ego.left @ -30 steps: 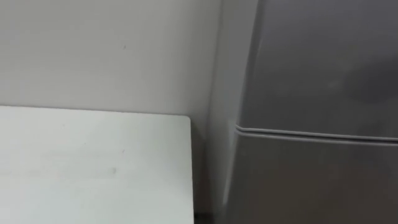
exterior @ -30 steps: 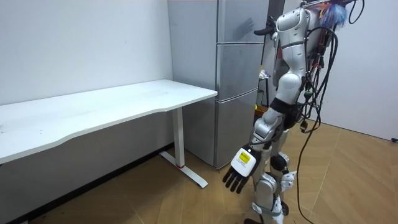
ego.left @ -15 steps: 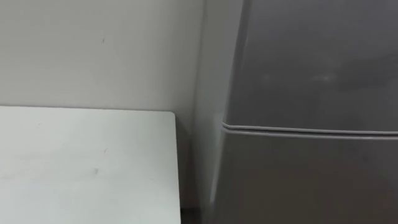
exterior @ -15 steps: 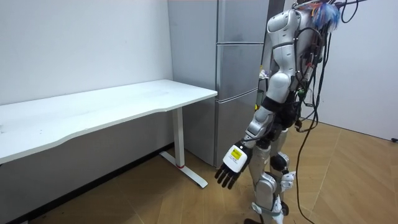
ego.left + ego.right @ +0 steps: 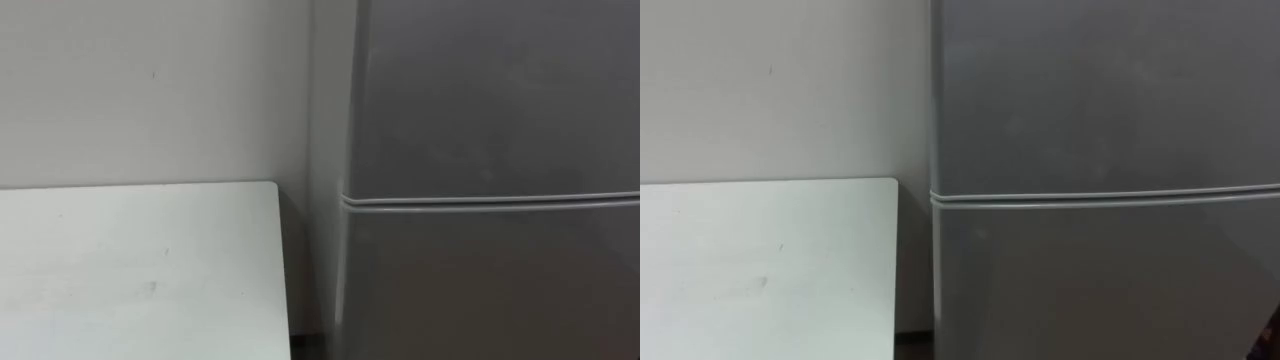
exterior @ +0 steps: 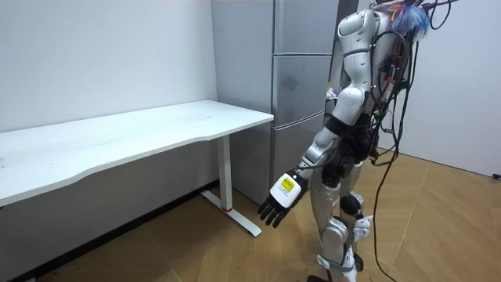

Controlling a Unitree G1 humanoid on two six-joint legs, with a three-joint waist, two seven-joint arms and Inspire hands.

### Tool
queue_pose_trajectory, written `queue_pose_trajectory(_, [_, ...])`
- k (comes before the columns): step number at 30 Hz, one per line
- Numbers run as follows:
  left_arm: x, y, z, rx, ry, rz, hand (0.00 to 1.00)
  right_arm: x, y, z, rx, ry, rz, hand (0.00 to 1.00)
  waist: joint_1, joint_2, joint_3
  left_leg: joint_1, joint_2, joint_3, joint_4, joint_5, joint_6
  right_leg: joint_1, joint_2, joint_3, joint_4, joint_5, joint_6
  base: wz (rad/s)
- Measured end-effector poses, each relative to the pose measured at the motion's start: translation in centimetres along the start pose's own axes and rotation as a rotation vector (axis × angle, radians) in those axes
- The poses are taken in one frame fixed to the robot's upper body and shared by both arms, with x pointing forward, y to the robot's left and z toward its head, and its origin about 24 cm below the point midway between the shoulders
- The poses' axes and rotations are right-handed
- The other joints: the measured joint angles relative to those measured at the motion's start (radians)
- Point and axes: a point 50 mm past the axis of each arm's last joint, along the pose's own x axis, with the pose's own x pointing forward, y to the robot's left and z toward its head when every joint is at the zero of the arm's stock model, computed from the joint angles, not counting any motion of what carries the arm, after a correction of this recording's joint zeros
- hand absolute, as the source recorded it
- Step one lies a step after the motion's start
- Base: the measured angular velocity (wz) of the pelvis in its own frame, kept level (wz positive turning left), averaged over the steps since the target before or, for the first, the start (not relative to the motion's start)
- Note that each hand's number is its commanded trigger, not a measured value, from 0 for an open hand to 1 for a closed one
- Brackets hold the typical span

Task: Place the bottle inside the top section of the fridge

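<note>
While the left hand point(image 6: 281, 199) hangs low, fingers point(image 6: 269, 215) loosely apart and empty, the fridge point(image 5: 480, 110) stands shut at twelve o'clock.

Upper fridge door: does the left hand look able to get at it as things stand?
Probably, once raised: the left hand hangs open and low, well below the shut upper fridge door, but the robot stands close before it and nothing lies between.

My eye views face the fridge point(image 5: 490, 120) from near, the worktop point(image 5: 140, 270) corner beside it; the room view, standing farther off, shares both.
</note>
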Motion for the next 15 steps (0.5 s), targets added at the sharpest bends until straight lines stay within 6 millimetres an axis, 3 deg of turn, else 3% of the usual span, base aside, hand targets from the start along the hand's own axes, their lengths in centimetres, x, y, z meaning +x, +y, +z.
queue_pose_trajectory(5, [-0.3,-0.7,-0.2,-0.081,0.014,-0.029,0.0,-0.1,-2.6,-4.9,-0.002,0.229,-0.08,0.0,0.015,0.013,-0.0061,0.004,-0.001,0.007,0.0,0.0,0.0,-0.003,0.001,0.013,-0.001,-0.001,0.001,-0.05])
queue_pose_trajectory(10, [-0.5,-1.3,-1.2,-0.102,0.038,-0.043,0.0,-0.5,-7.1,-9.7,-0.19,0.356,-0.164,0.0,0.024,0.025,-0.0034,0.016,-0.003,0.004,0.001,0.0,0.0,0.011,-0.003,0.005,0.0,-0.006,0.002,0.05])
queue_pose_trajectory(15, [-0.8,-2.6,-1.9,-0.078,0.073,-0.089,0.0,-1.7,-9.7,-12.7,-0.46,0.405,-0.084,0.0,0.029,0.027,-0.0017,0.018,-0.007,0.0,0.003,0.0,0.0,0.003,-0.007,0.012,0.007,-0.017,0.005,-0.01])
